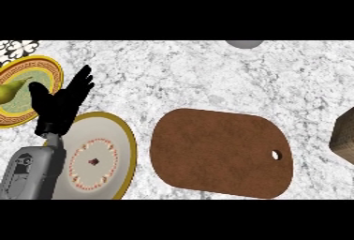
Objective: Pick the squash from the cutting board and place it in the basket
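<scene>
Squash is not seen anywhere in head view. Cutting board (220,153), brown with a hole near its 3 o'clock edge, is seen bare at frame centre on the marble bench (207,75). Basket (345,136) is cut by the frame edge at 3 o'clock, well apart from the board. Left hand (61,104) is shown at 9 o'clock, fingers (81,84) spread and straight, nothing held. A gold-rimmed plate (121,154) lies beneath it at 8 o'clock. A second plate (43,70) at 10 o'clock carries a pear (11,90). A grey round object (244,43) is clipped at 12 o'clock.
</scene>
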